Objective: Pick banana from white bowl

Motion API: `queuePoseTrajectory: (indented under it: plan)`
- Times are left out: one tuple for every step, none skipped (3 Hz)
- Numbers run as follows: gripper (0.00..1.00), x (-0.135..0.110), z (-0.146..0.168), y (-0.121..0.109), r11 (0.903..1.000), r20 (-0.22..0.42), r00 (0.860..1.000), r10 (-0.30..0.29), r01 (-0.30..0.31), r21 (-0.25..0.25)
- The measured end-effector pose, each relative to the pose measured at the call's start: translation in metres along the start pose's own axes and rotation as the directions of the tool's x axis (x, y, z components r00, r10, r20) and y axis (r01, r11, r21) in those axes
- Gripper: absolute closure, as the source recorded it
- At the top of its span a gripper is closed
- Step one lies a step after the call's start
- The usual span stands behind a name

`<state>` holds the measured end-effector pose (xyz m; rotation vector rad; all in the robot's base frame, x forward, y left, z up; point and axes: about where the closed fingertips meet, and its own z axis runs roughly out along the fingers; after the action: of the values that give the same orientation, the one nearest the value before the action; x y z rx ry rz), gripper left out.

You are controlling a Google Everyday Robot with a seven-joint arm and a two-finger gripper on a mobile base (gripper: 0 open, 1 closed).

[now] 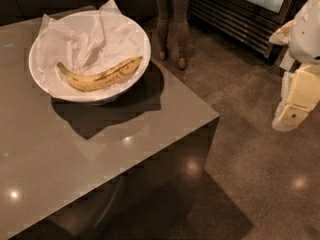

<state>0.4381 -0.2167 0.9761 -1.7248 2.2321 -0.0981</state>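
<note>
A curved yellow banana (101, 75) with brown streaks lies in the white bowl (37, 79), its greenish stem to the left and its dark tip to the right. The bowl is lined with crumpled white paper (85, 39) and stands at the far left part of the grey table (75, 154). My gripper (295, 104) hangs at the right edge of the view, over the floor, well to the right of the table and far from the bowl. It holds nothing that I can see.
The table's right corner (216, 117) juts toward the floor. A person's legs (172, 24) stand behind the table. A dark cabinet with a grille (235, 19) is at the back right. The speckled floor (250, 174) lies to the right.
</note>
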Motion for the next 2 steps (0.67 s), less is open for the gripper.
queuePoseTrajectory:
  plan:
    - [0.0, 0.0, 0.0, 0.0, 1.0, 0.0, 1.0, 0.0, 0.0, 0.0]
    - [0.0, -0.0081, -0.0019, -0.0035, 1.0, -0.022, 1.0, 0.005, -0.005, 0.006]
